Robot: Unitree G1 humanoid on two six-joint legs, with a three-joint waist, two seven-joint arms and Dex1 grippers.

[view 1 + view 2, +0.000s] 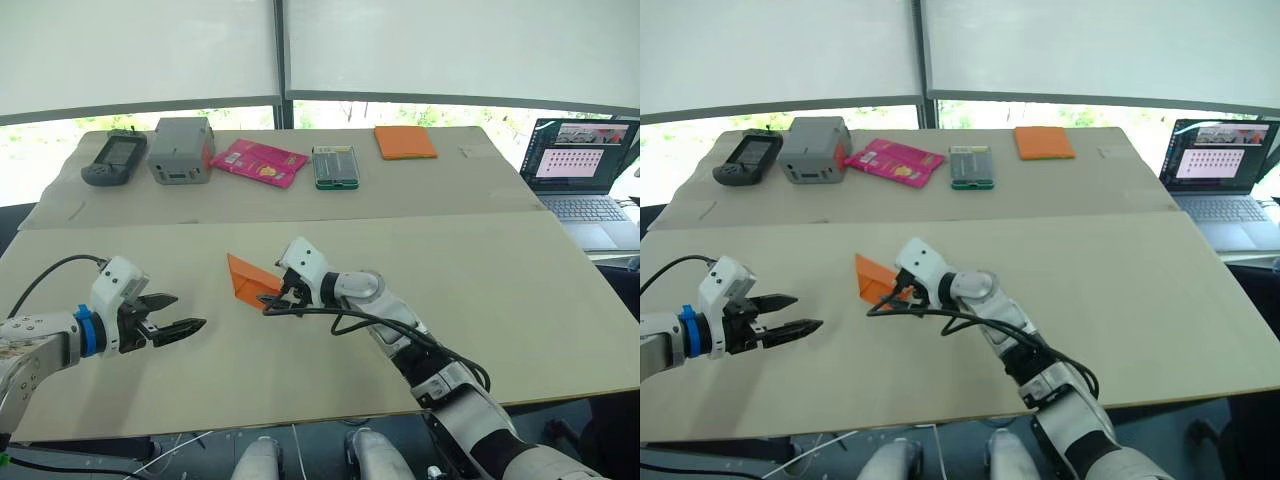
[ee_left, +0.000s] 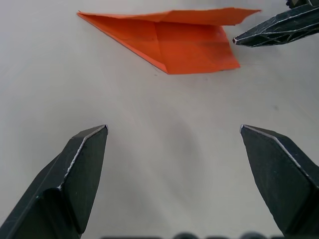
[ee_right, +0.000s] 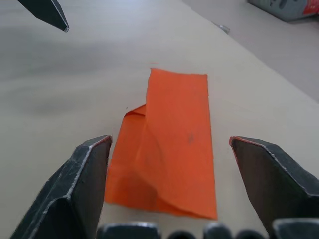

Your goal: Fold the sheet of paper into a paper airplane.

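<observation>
**Folded wedge lying free, both grippers spread**

The left gripper point(image 1: 178, 318) is hovering nearest the camera, low over the near-left part of the tabletop point(image 1: 520, 300), its two black fingers point(image 2: 79, 174) parted and holding nothing. Its wrist view is looking across a stretch of bare surface toward the sheet of paper point(image 2: 174, 42), so this gripper is sitting apart from the work.

The right gripper point(image 1: 277, 297) is reaching in from the near-right toward the middle of the tabletop. Its fingers point(image 3: 82, 184) are spread wide on either side of the paper's near end, and they are not pinching it; the paper point(image 1: 246, 277) is resting on the surface just ahead of them.

The sheet is already showing as a pointed orange wedge with creases and one layer lying over another, its long edge raised slightly. Judging by that, the early folds are done, while the wing folds and a final sharpening of the creases appear to be left.

Along the far edge of the tabletop are lying a dark handheld device point(image 1: 114, 158), a grey box point(image 1: 180, 150), a pink packet point(image 1: 258, 162), a green-edged case point(image 1: 334, 166) and an orange pad point(image 1: 405, 141). A laptop point(image 1: 588, 170) is standing off the right edge.
</observation>
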